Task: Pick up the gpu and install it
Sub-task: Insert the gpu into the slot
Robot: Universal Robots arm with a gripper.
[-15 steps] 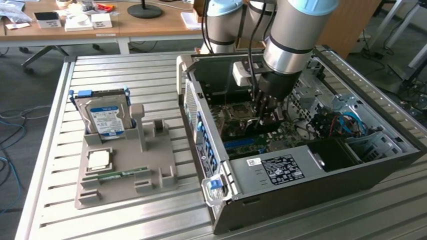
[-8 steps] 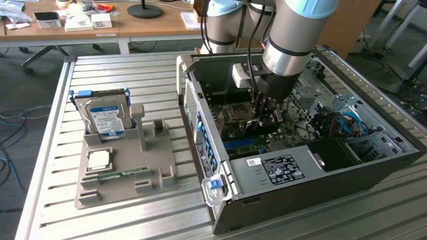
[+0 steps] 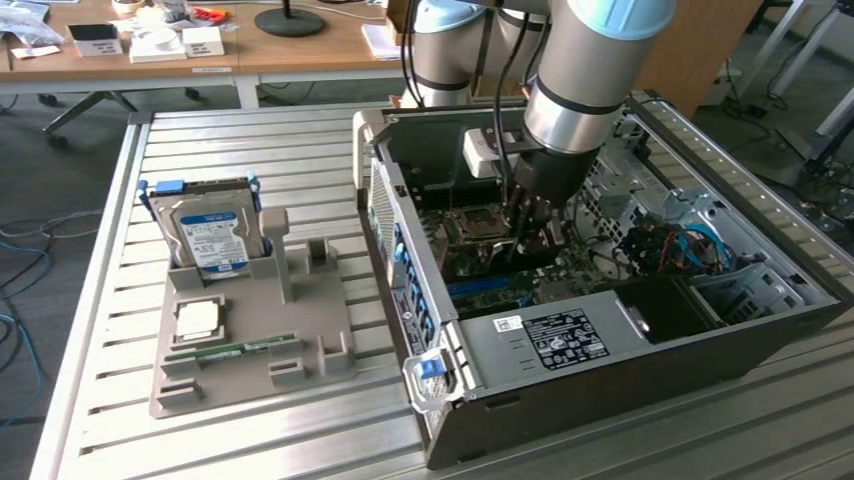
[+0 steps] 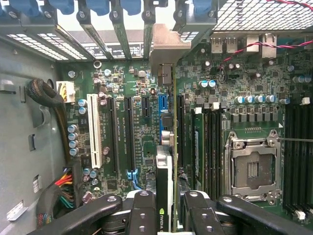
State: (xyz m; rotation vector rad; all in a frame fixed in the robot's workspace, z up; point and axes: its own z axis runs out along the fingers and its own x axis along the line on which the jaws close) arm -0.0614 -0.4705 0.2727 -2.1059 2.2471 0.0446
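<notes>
Gpu (image 4: 165,188) — edge-on between jaws

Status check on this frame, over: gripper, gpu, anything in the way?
Copy: gripper shut on gpu, inside case. Card edge-on over motherboard slots; seated or not, cannot tell. Nothing seen in the way.

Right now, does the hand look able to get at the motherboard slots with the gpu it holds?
Probably yes. The hand is shut on the gpu inside the open case, right over the motherboard, and no cable or part shows between the card and the slots.
</notes>
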